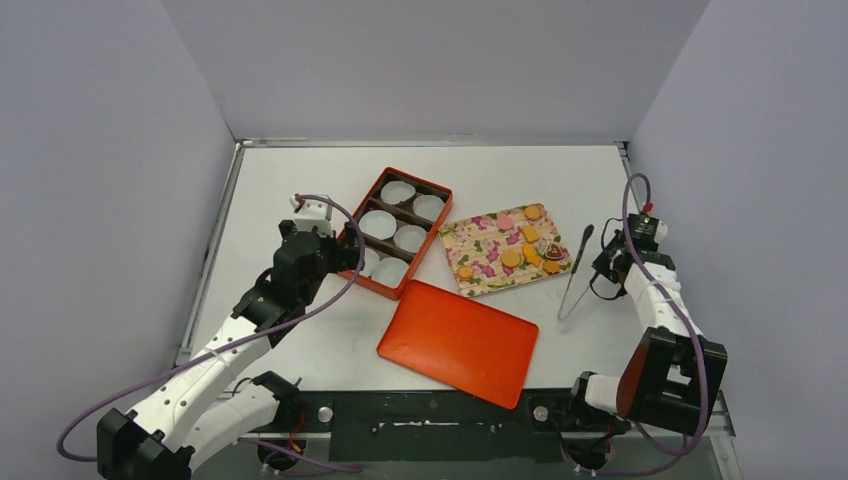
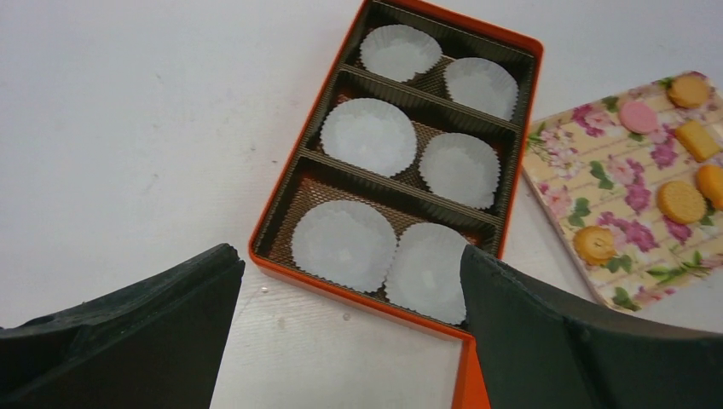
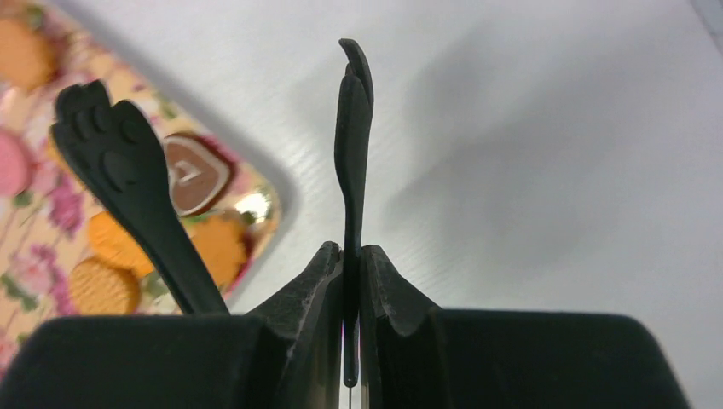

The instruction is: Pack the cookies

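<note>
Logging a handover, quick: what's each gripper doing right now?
Left gripper: open, holding nothing.
Right gripper: closed on one arm of the black paw-tipped tongs.

Left arm: stretched from near-left corner toward desk middle.
Left gripper [image 1: 345, 256]: fingers [image 2: 128, 341] spread wide, nothing held.
Right arm: folded up along right edge.
Right gripper [image 3: 351, 256]: pinched tight on one tongs [image 3: 353, 128] leg.

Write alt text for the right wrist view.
The right gripper is shut on one arm of black tongs. The other, paw-tipped arm splays left toward a floral tray of orange cookies and a brown heart cookie.
</note>
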### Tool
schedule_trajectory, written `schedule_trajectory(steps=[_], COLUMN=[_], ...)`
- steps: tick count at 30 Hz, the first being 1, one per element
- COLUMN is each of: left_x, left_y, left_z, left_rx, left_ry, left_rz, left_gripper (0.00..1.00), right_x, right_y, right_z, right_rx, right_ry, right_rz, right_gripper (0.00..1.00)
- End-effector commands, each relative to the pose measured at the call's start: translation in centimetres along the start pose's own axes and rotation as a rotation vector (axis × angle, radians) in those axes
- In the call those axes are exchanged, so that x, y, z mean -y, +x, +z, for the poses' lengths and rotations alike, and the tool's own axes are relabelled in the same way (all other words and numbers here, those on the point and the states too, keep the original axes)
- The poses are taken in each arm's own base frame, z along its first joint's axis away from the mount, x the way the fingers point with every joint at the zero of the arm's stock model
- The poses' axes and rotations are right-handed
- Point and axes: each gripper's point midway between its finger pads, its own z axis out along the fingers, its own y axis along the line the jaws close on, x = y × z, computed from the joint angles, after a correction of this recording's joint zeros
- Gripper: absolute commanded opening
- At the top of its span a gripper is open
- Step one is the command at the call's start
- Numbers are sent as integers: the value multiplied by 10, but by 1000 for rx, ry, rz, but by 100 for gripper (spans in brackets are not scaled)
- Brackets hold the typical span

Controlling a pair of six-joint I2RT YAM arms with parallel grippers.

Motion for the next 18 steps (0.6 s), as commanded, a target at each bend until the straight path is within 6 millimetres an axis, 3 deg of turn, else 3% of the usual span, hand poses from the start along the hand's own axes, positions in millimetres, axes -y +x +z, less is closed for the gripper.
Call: schedule_trajectory(steps=[1, 7, 14, 18], left_x=[43, 79, 110, 130], left_y=[-17, -9, -9, -20], left_z=[-4, -4, -2, -1], left_rx=[-7, -92, -141, -128], left_ry=[190, 330, 451, 530], left_rz=[-124, -258, -387, -447], left_gripper=[97, 97, 97, 96], right_x=[-55, -118, -189, -222], right_y=[-17, -10, 27, 50], right_z=[-33, -67, -103, -121], right_rx=[65, 80, 51, 34], right_ry=[-166, -316, -466, -525], right_rz=[-121, -263, -421, -488], right_gripper=[0, 0, 0, 0])
